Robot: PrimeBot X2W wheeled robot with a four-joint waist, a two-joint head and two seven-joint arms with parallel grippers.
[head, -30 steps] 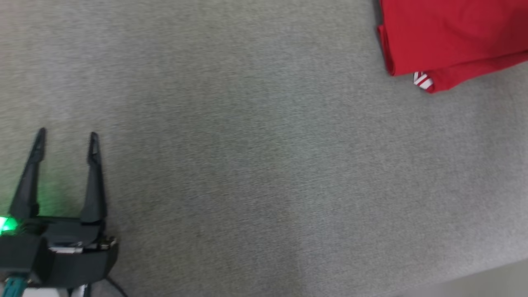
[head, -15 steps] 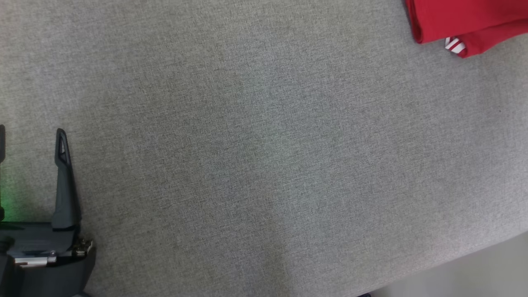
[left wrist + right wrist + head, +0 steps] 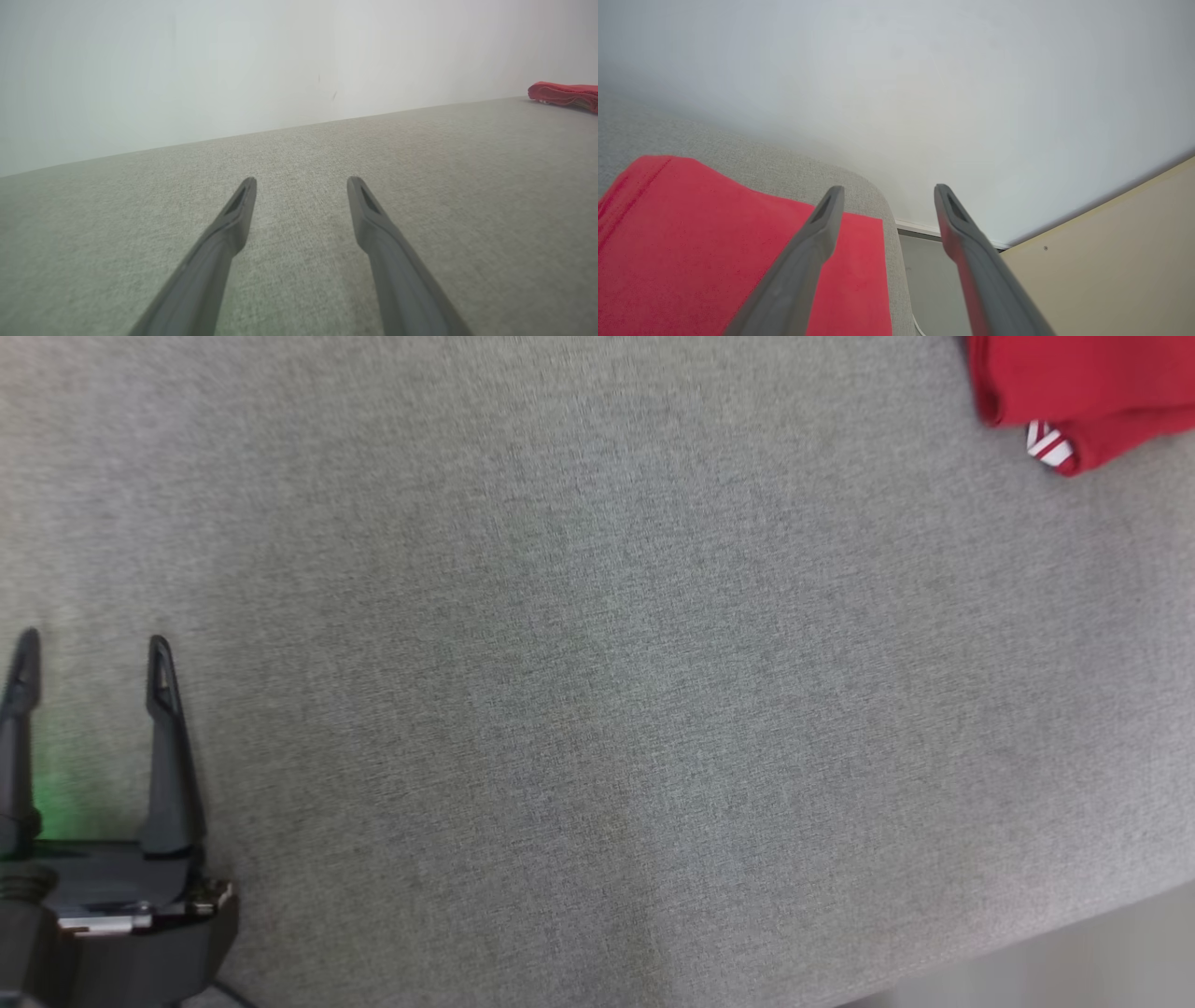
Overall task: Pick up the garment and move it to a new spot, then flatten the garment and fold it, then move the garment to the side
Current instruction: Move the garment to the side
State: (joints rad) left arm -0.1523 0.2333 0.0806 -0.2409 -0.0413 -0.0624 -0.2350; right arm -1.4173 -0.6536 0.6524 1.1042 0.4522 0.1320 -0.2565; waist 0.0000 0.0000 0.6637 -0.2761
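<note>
Folding looks finished, as far as I can judge. The red garment (image 3: 1083, 383) lies at the far right corner of the grey padded surface (image 3: 597, 709), well apart from the wide bare middle. In the head view its edges are straight and one layer lies on another, with a small white-striped piece (image 3: 1050, 445) showing at the near edge. This is how a folded thing looks, not a crumpled one.

The right hand (image 3: 888, 188) is above the garment, near the rounded corner of the surface. Its two fingers stand wide apart and nothing is between them, so it holds no cloth. From this view I cannot tell if a fingertip touches the red cloth or hangs just over it.

The left hand (image 3: 93, 644) is far away at the lower left, low over bare grey fabric, also wide and empty. From its own wrist view the garment (image 3: 563, 91) is only a thin red strip in the distance.

So I think the moving, flattening and folding are done, and the garment is already put to the side. What is left, probably, is only to take the right arm away without pulling the top layer.
</note>
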